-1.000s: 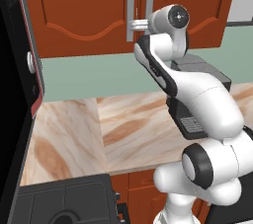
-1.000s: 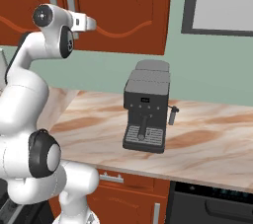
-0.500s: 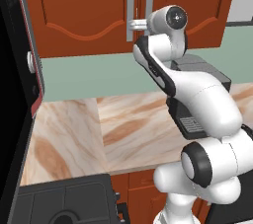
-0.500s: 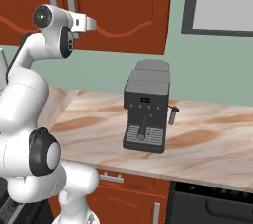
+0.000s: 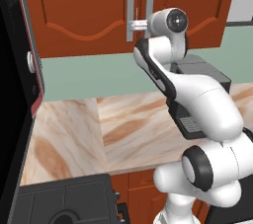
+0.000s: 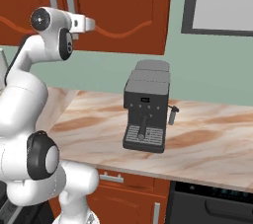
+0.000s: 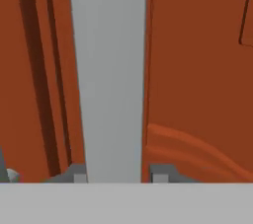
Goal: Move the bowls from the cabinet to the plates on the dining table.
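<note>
Jaws: you have them clamped on the cabinet's [image 5: 84,11] right grey handle.
Doors: both shut.

We see the red-brown wooden wall cabinet [image 5: 99,11] hanging above the beige marble-look counter [image 6: 197,144], on which the black coffee machine [image 6: 147,107] stands to the arm's right.

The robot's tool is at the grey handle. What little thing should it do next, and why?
Probably pull the vertical grey bar handle gently back to swing the door open. The tool's tips sit close on either side of that bar, and the red-brown wooden wall cabinet is shut, so nothing inside can be reached yet.
</note>
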Robot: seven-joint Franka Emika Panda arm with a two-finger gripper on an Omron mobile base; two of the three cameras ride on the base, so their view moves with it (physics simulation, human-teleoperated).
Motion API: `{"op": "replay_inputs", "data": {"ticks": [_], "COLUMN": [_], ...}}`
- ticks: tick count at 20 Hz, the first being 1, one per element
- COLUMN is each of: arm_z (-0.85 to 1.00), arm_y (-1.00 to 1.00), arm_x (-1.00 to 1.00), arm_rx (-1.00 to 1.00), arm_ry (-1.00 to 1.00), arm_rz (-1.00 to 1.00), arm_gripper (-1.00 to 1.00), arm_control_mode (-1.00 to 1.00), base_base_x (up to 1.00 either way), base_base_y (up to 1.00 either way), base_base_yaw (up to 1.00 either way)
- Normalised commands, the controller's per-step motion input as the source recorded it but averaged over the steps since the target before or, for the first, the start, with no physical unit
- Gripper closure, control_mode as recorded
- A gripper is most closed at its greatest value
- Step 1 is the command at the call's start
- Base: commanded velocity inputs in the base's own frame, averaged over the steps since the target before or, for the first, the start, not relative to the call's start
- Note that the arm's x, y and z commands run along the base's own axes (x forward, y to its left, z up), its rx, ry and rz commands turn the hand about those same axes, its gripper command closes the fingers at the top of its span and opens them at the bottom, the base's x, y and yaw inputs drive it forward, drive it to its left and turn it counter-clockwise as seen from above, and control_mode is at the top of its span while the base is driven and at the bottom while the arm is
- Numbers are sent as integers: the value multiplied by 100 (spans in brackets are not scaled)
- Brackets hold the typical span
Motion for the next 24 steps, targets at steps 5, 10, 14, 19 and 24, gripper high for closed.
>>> {"op": "replay_inputs", "data": {"ticks": [5, 10, 14, 19, 24], "arm_z": [25, 22, 30, 29, 35], "arm_y": [0, 0, 0, -3, -3], "arm_x": [-66, -87, -100, -100, -100], "arm_rx": [0, 0, 0, 0, 0], "arm_ry": [-16, -19, -21, -19, -20], "arm_rz": [1, 6, 9, 11, 12], "arm_gripper": [100, 100, 100, 100, -100], "arm_control_mode": [-100, -100, -100, -100, -100], "base_base_x": [0, 0, 0, 0, 0], "base_base_y": [0, 0, 0, 0, 0], "base_base_yaw": [0, 0, 0, 0, 0]}}
